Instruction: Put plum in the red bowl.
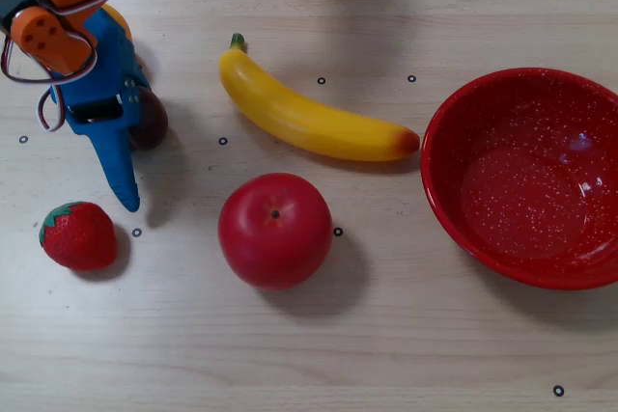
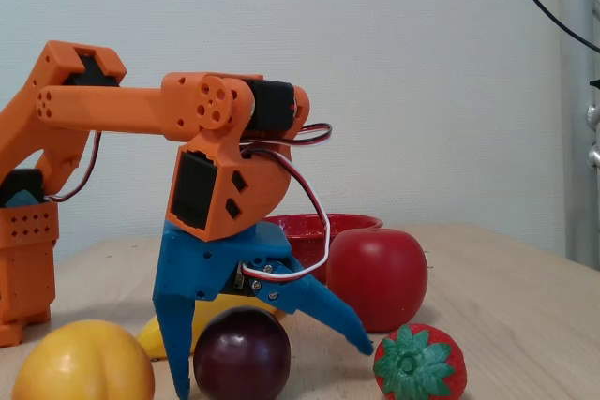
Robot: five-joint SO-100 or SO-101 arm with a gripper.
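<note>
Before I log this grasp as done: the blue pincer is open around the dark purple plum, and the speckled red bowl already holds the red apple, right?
Not quite. The speckled red bowl is empty; the overhead view shows the red apple on the table beside it. The blue pincer is indeed open around the dark purple plum.

In the overhead view the gripper (image 1: 130, 156) covers most of the plum (image 1: 152, 123), so only its right part shows. The red bowl (image 1: 454, 108) is cut by the right edge there, and the arm leaves the picture at the top left. In the fixed view the apple (image 2: 380, 274) and the arm hide most of the red bowl (image 2: 309, 224), and the gripper (image 2: 272, 372) hides most of the banana (image 2: 155, 339). The bottom edge cuts the orange (image 2: 80, 362) and the strawberry (image 2: 417, 362).
</note>
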